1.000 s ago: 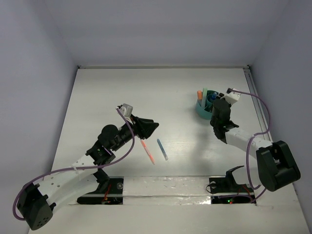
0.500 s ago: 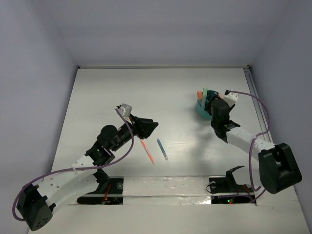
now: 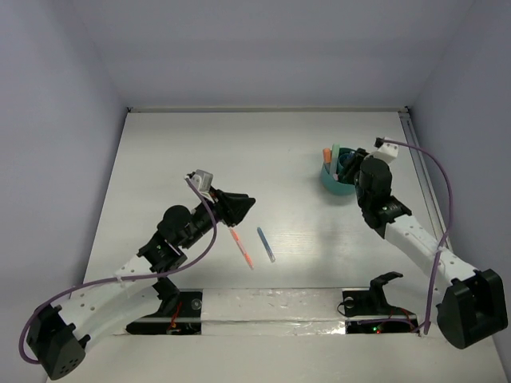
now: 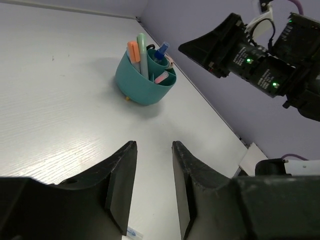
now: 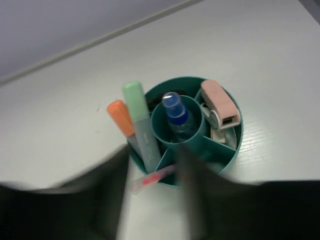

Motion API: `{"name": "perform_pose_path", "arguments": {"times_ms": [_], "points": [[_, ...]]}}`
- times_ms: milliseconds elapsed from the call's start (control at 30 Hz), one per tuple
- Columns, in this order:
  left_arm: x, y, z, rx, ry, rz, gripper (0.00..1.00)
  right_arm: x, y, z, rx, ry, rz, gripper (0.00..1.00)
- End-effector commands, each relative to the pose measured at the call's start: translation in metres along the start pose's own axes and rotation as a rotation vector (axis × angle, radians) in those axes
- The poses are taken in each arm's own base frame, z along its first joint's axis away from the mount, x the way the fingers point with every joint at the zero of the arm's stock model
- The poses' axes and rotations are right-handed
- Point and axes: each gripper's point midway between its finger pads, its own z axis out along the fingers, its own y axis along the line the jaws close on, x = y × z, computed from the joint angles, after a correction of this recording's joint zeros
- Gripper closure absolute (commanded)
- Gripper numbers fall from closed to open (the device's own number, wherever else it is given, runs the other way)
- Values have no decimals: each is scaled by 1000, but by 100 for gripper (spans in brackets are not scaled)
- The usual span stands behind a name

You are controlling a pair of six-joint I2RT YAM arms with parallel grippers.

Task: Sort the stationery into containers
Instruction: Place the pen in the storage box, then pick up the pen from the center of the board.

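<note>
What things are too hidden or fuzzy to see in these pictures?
Right wrist view: the fingers are a dark blur.
Left wrist view: a pale bit, cut off by the bottom edge.
Top view: the cup, partly behind the right arm, contents too small.

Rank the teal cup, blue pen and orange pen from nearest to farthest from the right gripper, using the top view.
1. teal cup, right beside the right gripper
2. blue pen, near the table's centre
3. orange pen, left of the blue pen
</note>
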Motion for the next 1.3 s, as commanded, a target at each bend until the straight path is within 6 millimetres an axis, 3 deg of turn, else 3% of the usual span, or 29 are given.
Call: {"name": "perform_pose_path", "arguments": {"times_ms": [0, 33, 67, 100, 200, 233, 300, 333, 400, 433, 467, 500, 533, 567, 633, 767, 833, 1033, 1200, 1267], "points": [[-35, -11, 0, 2, -99, -3, 71, -16, 39, -14, -197, 59, -11, 73], [-35, -10, 0, -8, -100, -6, 76, -13, 46, -17, -235, 85, -18, 100], [-34, -7, 0, -21, -96, -10, 79, -3, 54, -22, -284, 134, -40, 100], [-34, -4, 0, -37, -95, -13, 82, 7, 78, -31, -390, 190, -50, 100], [-32, 11, 1, -120, -96, -28, 95, 57, 101, -52, -500, 386, -141, 100], [-31, 13, 1, -135, -93, -35, 97, 70, 120, -67, -560, 425, -184, 100], [-26, 25, 1, -188, -85, -48, 100, 102, 139, -91, -643, 531, -244, 100], [-23, 29, 0, -207, -80, -55, 100, 134, 153, -109, -688, 606, -298, 99], [-19, 39, -2, -259, -77, -80, 100, 158, 168, -124, -720, 663, -353, 97], [-15, 43, -3, -278, -71, -87, 100, 180, 169, -128, -715, 712, -391, 93], [-10, 49, -6, -307, -56, -91, 100, 187, 180, -138, -731, 713, -422, 90], [-10, 54, -8, -338, -64, -106, 100, 194, 183, -141, -736, 731, -440, 82], [-8, 58, -10, -361, -63, -113, 100, 201, 185, -145, -743, 752, -464, 67], [-1, 66, -14, -399, -43, -118, 100, 218, 183, -151, -738, 798, -512, 59], [4, 79, -22, -463, -54, -144, 94, 222, 192, -151, -732, 794, -548, 44], [21, 95, -34, -542, -27, -176, 75, 241, 188, -148, -691, 836, -604, 40], [27, 99, -38, -558, -16, -191, 70, 252, 187, -149, -685, 858, -619, 41], [48, 118, -46, -668, 29, -232, 59, 271, 176, -138, -618, 883, -663, 53], [62, 124, -44, -710, 71, -264, 56, 278, 172, -132, -575, 887, -685, 66], [68, 127, -43, -725, 92, -263, 54, 279, 169, -128, -551, 880, -697, 85]]}}
